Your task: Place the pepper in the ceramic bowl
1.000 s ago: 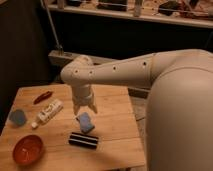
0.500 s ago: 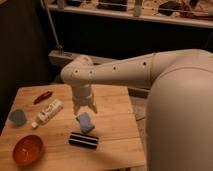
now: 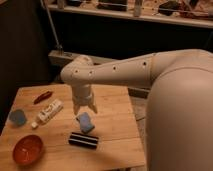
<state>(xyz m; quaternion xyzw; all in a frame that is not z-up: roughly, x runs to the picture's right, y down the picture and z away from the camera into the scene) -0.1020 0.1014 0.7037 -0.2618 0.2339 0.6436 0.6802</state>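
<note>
end effector (image 3: 84,108) spread, empty, near blue block (image 3: 85,122) | slender curved pepper (image 3: 43,96) | glossy round ceramic bowl (image 3: 27,149)

We see the worktop (image 3: 117,132) carrying everything. The pepper (image 3: 43,96) lies toward the far left, and the tube (image 3: 48,112) lies just in front of it, not touching it. The cup (image 3: 17,118) stands left of the tube, near the left edge. The ceramic bowl (image 3: 27,150) sits at the near left corner, in front of the cup. We find the gripper (image 3: 85,109) over the middle, right of the tube, pointing down just behind a block (image 3: 85,122). A bar (image 3: 83,140) lies in front of the block.
</note>
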